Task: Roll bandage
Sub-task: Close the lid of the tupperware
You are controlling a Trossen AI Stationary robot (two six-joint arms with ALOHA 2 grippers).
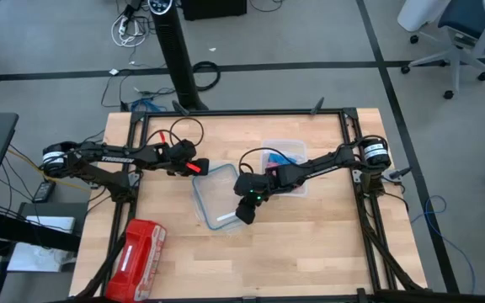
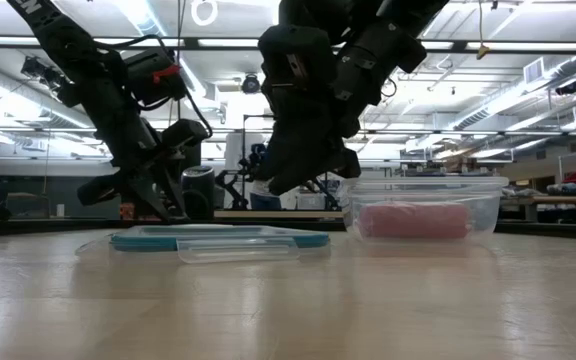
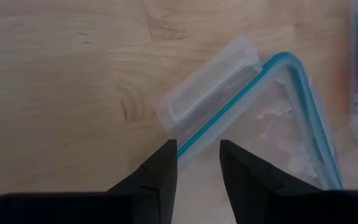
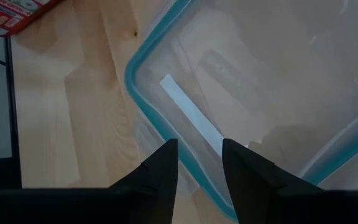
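A bright blue piece, the bandage (image 1: 283,157), shows inside the clear tub (image 1: 269,148) at mid-table, partly hidden by my right arm. A pink-red roll (image 2: 413,220) lies in the same tub (image 2: 488,205). The tub's clear lid with a teal seal (image 1: 202,192) lies flat on the table to its left. My right gripper (image 1: 246,215) hovers open over the lid's near right part (image 4: 143,93), above a pale strip (image 4: 191,115). My left gripper (image 1: 202,166) is open over the lid's far left edge (image 3: 272,71), nothing between its fingers.
A red plastic-wrapped pack (image 1: 137,248) lies near the front left corner and shows in the right wrist view (image 4: 11,14). Clear latch flaps stick out from the lid. Bare wood lies along the near edge (image 1: 310,261). A black frame borders the table.
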